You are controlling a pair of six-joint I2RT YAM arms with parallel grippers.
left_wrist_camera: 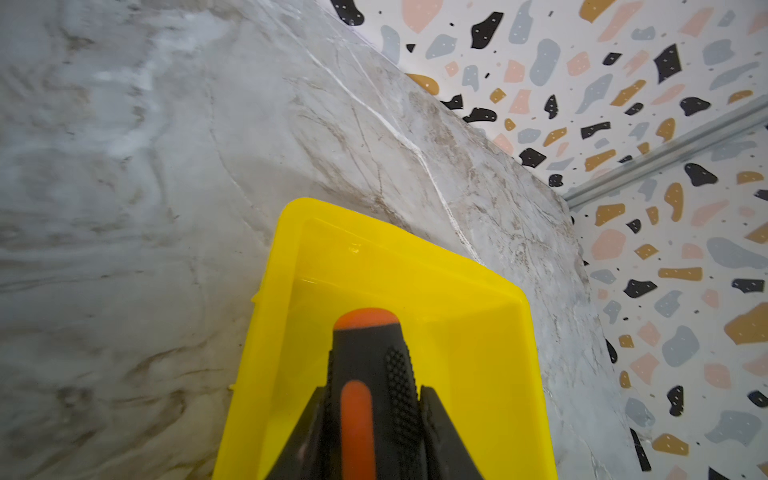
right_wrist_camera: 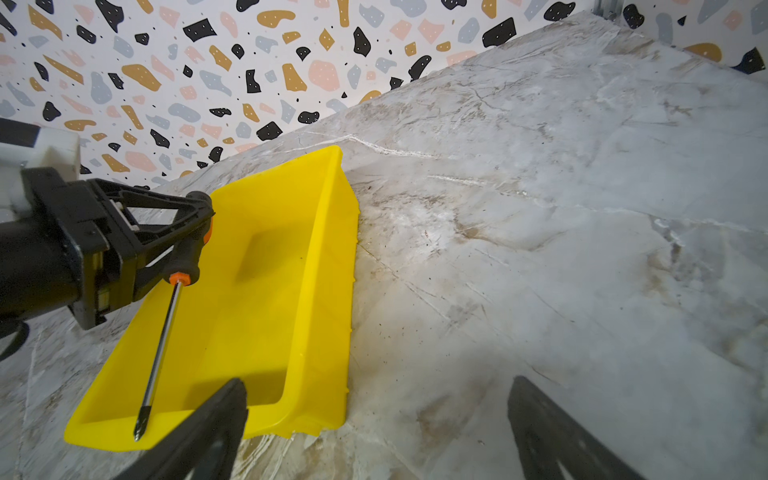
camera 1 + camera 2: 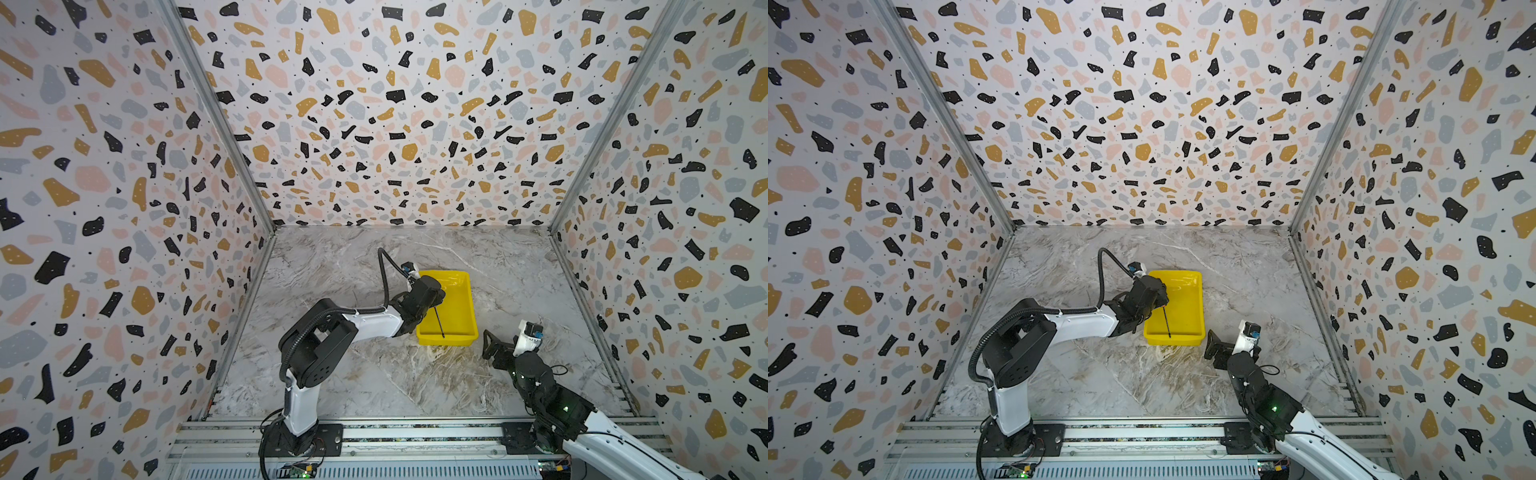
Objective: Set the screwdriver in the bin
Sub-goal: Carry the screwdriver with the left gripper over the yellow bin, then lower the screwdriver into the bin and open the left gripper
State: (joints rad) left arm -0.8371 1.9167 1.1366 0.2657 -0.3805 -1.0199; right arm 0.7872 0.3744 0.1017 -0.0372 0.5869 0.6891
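Screwdriver [image 2: 167, 328] handle clamped in left gripper [image 1: 374, 399] over bin [image 2: 332, 291]; right gripper [image 2: 377, 381] gapes wide.

Overhead and close wrist views share the bin [image 3: 457, 307].

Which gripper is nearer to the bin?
Left. The left gripper hangs over the bin, shut on the screwdriver; the right gripper, open, is outside the bin, beside its near corner.

A grey, brown-veined marble-patterned tabletop [image 3: 374, 374] is carrying a shallow rectangular bright yellow plastic bin [image 3: 449, 338], which is sitting flat near the tabletop's middle.
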